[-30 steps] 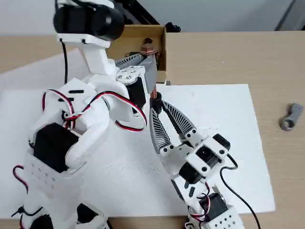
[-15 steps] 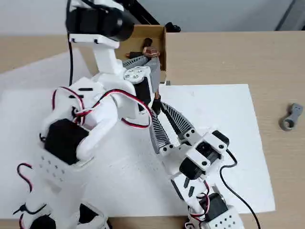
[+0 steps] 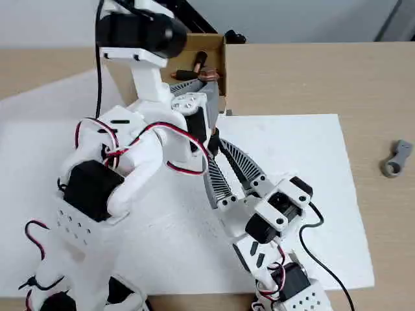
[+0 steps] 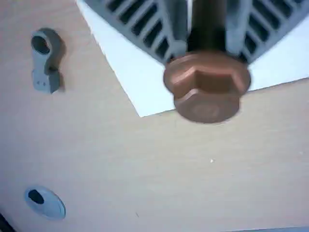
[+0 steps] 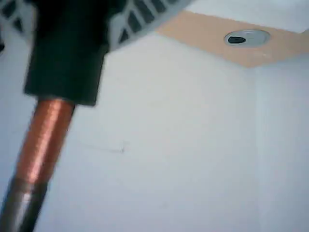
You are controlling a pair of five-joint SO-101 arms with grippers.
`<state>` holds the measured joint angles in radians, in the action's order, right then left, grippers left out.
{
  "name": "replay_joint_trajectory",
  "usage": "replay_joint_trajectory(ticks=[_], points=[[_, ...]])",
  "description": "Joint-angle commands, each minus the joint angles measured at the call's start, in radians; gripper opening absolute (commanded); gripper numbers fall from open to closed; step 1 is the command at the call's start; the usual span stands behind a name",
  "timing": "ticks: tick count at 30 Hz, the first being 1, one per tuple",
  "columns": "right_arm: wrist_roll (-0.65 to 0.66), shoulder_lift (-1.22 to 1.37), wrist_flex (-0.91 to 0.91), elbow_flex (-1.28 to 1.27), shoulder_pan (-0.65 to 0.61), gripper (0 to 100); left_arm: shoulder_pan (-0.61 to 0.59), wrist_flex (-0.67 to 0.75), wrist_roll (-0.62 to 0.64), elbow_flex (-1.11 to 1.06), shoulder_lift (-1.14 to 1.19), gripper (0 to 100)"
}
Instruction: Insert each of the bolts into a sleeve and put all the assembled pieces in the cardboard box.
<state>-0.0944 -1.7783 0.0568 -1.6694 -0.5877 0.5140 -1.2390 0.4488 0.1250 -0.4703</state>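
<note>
With the left end effector pinching the copper hex-head bolt below its head and the right end effector clamped on the black cylindrical sleeve, thread partly inside, over the white sheet near the open cardboard box, I would line up both axes and push straight without slackening either grip.

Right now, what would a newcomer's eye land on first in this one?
First, the copper bolt clamped in the left gripper. Its threaded shaft disappears into the black sleeve held by the right gripper, above the white sheet and just in front of the cardboard box. Next, a small grey part lying alone on the bare table, past the sheet on the right arm's side.
</note>
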Motion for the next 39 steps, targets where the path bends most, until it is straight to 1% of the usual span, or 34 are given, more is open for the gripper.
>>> replay_joint_trajectory(ticks=[1,6,9,15,22,30,35,39], points=[[-0.011,-0.022,0.004,-0.011,-0.004,0.3,0.072,-0.058,-0.009,0.002,-0.011,1],[-0.012,-0.022,-0.001,-0.009,-0.005,0.3,0.091,-0.092,-0.012,-0.005,-0.003,1],[-0.012,-0.022,-0.001,-0.009,-0.004,0.3,0.095,-0.129,-0.054,-0.022,-0.003,1],[-0.012,-0.022,-0.001,-0.009,-0.007,0.3,0.086,-0.144,-0.097,-0.024,-0.011,1],[-0.011,-0.019,-0.002,0.003,-0.005,0.3,0.095,-0.144,-0.097,-0.024,-0.009,1],[-0.011,-0.019,-0.002,0.008,-0.004,0.3,0.094,-0.166,-0.089,-0.022,-0.012,13],[-0.009,-0.021,-0.002,0.008,-0.002,0.3,0.083,-0.172,-0.089,-0.022,-0.012,15],[-0.009,-0.021,-0.002,0.008,-0.002,0.3,0.04,-0.17,-0.092,-0.022,-0.012,15]])
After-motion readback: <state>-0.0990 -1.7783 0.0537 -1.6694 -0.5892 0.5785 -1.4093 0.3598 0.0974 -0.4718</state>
